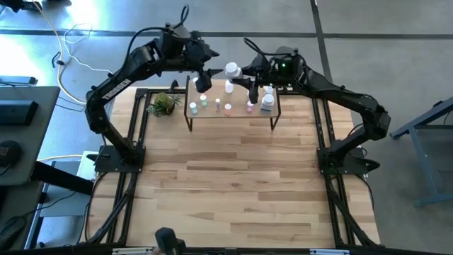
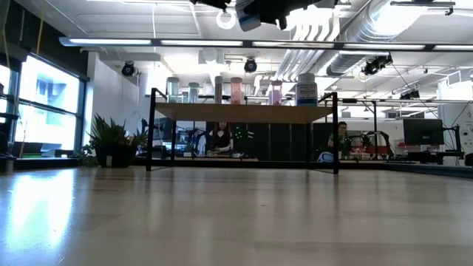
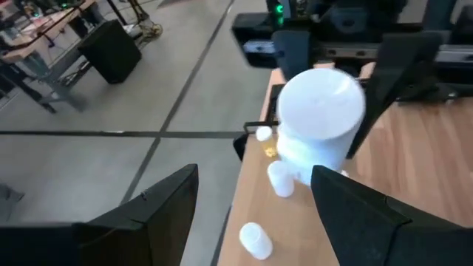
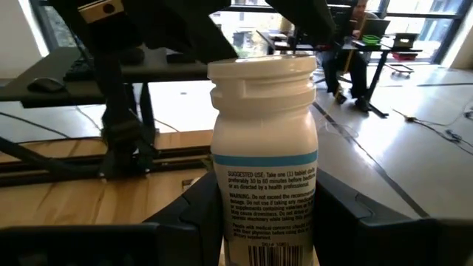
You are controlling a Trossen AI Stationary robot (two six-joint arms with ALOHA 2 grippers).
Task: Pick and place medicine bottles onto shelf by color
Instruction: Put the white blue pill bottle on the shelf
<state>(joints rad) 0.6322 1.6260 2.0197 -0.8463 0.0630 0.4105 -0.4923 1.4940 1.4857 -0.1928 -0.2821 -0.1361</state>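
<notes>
From above, the right gripper (image 1: 238, 71) holds a large white bottle (image 1: 231, 69) above the far edge of the shelf (image 1: 233, 113), where small white, green and pink bottles (image 1: 216, 105) stand. The left gripper (image 1: 205, 76) hovers just beside it, fingers spread wide and empty.

At tabletop height, the shelf carries a row of bottles, a larger white bottle with a blue label (image 2: 307, 89) at one end.

The left wrist view shows the large white bottle between dark fingers (image 3: 159, 210).

In the right wrist view, fingers (image 4: 196, 214) clamp the bottle's labelled body.
</notes>
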